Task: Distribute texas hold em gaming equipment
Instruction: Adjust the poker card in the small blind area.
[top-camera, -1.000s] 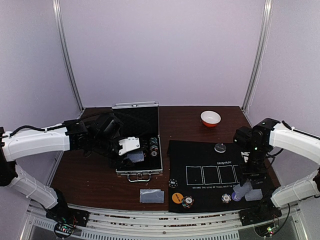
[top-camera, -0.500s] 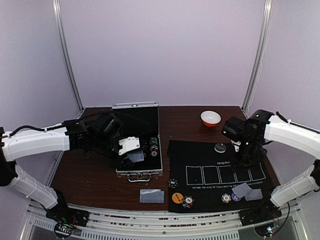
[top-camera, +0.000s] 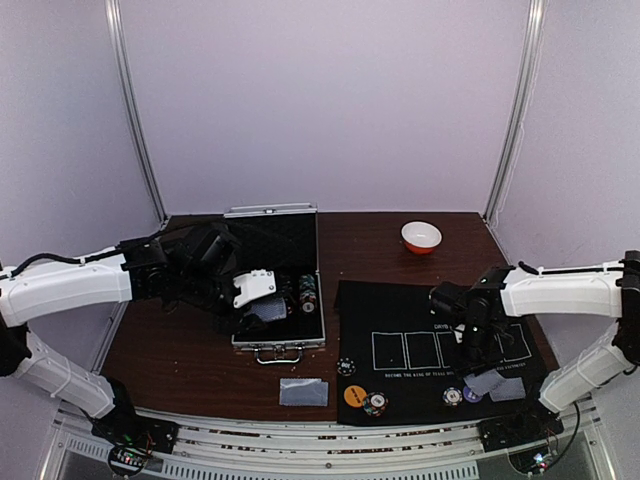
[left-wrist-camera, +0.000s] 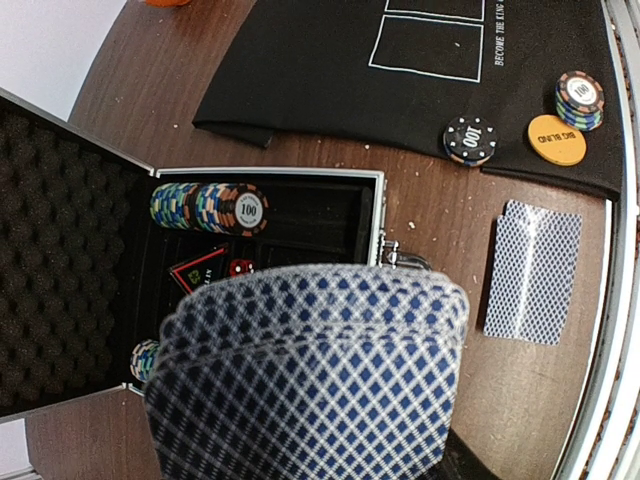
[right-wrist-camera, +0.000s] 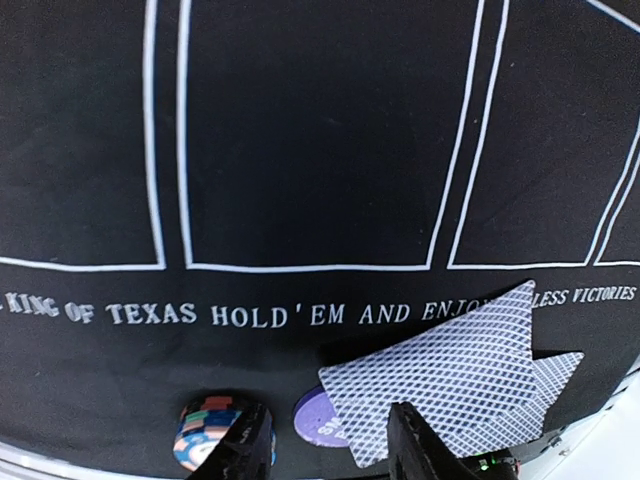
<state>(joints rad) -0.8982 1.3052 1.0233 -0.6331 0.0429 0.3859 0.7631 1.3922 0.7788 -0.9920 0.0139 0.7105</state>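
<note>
blue-diamond-backed deck (left-wrist-camera: 310, 390), top edge roughly level, is clamped by the left gripper (top-camera: 258, 305) above the case (top-camera: 285, 343) at centre left. the right gripper (right-wrist-camera: 325, 445) hangs open over two cards (right-wrist-camera: 450, 385) slanting toward upper right, low on the mat (right-wrist-camera: 300, 150).

Bare mat (right-wrist-camera: 300, 130) ahead of my right fingers (right-wrist-camera: 420, 450), chip stack (right-wrist-camera: 205, 432), purple disc (right-wrist-camera: 315, 420), cards (right-wrist-camera: 450, 385) crowding below, case lid (top-camera: 285, 235) upright beyond my left gripper (top-camera: 265, 305)'s deck (left-wrist-camera: 310, 390)

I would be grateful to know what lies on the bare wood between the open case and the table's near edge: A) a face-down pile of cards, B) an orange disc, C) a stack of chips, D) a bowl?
A: a face-down pile of cards lies by itself just on the near side of the case.
</note>
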